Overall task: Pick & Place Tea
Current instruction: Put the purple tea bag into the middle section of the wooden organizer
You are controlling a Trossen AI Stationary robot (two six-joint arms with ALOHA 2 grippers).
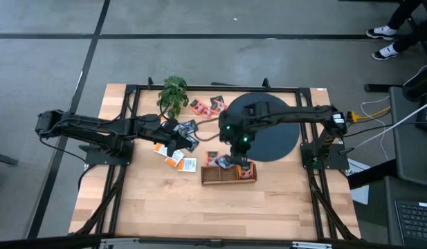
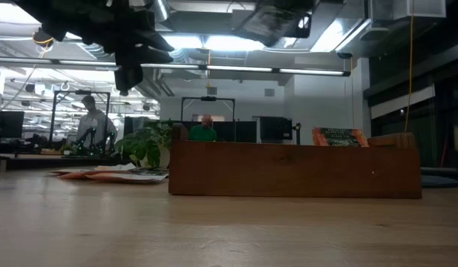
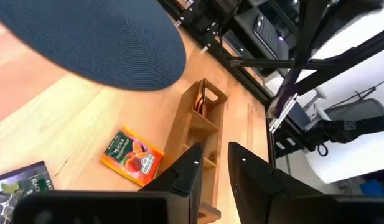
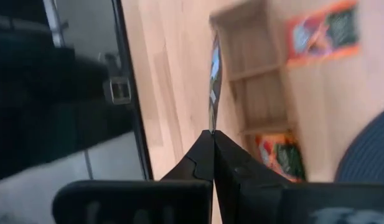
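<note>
1. Dark right gripper (image 4: 212,134): fingers pressed together on the edge of one thin tea packet (image 4: 214,81), seen edge-on; held above the wooden rack (image 1: 229,174), at about 7 to 8 o'clock from the black disc (image 1: 268,128).
2. Dark left gripper (image 3: 211,163): fingers (image 3: 182,177) slightly parted, narrow gap, nothing between them; positioned at about 9 o'clock from the disc, over the loose packets.
3. Wooden rack, divided into compartments: in the right wrist view, an orange packet (image 4: 280,155) in one compartment; the packet in the pinch hangs over the rack's wall. In the low view, a packet (image 2: 340,136) showing above the rack's top edge.
4. Loose tea: orange packet (image 3: 132,156) flat on the table just beside the rack; white-and-orange packets (image 1: 180,162) at about 8 o'clock from the disc; a red-orange cluster (image 1: 207,106) at about 10 o'clock, near the plant (image 1: 173,93); dark packets (image 1: 187,128) between the plant and the rack.
5. Edges and room: light wooden table (image 1: 199,207) bare at 6 o'clock of the rack, up to the near edge; black frame rails (image 1: 123,138) along the left, right and far sides; disc's rim near the rack's far wall.
6. Background: people (image 2: 93,126) at benches well beyond the table.
</note>
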